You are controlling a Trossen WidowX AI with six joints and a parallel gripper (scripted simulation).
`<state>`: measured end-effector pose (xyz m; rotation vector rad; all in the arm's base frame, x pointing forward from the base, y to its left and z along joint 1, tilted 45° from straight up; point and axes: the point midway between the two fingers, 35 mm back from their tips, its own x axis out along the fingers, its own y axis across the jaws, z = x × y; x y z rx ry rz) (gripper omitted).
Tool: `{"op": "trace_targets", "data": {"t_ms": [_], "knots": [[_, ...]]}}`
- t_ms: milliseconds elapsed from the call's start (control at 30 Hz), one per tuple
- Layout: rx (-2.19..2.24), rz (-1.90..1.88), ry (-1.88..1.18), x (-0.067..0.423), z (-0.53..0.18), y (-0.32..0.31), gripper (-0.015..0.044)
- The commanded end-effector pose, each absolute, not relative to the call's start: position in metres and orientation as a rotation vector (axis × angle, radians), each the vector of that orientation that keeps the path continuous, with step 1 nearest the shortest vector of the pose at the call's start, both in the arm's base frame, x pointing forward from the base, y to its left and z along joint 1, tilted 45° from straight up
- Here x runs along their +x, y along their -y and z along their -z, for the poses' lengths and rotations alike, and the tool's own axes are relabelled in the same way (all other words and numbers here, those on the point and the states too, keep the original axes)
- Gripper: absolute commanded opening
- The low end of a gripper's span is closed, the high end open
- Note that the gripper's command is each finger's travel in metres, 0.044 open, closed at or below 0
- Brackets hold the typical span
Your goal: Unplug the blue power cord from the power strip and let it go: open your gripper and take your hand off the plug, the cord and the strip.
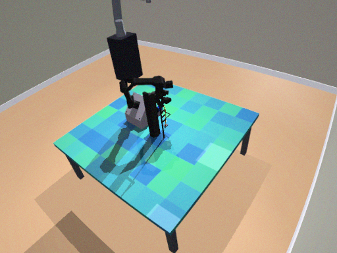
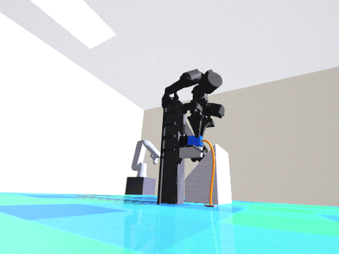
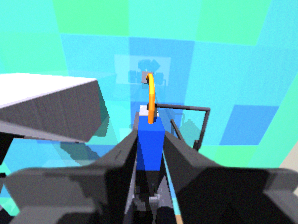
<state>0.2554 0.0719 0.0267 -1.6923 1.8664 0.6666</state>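
Observation:
The blue plug [image 1: 158, 108] [image 2: 194, 141] [image 3: 150, 159] sits on a grey ledge [image 2: 191, 152] beside the tall black post. Its inner end meets a dark block [image 2: 183, 141], seemingly the power strip, with no gap that I can see. An orange cord [image 2: 213, 165] [image 3: 152, 95] leaves its outer end and hangs down to a small dark base on the table. My gripper [image 2: 198, 135] [image 3: 150, 134] points down from above and is shut on the blue plug, one finger on each side. The prongs and sockets are hidden.
The tall black post [image 1: 152, 115] [image 2: 171, 165] stands close beside the plug. A large grey-white wedge block [image 1: 135, 115] [image 2: 223, 178] [image 3: 55, 105] is near it. A thin black bracket [image 3: 205, 127] sticks out beside the plug. A pale arm [image 2: 138, 155] on a dark box stands farther back.

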Motion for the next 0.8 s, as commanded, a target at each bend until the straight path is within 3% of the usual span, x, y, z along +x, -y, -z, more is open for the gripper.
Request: {"op": "trace_targets", "data": {"t_ms": [0,533,767], "knots": [[-1.664,-0.696,-1.813,0.26,-0.013,-0.097,0.0],[-1.667,-0.698,-1.814,0.261,0.002,-0.118,0.0],[-1.67,-0.697,-1.816,0.259,0.0,-0.109,0.0184]]}}
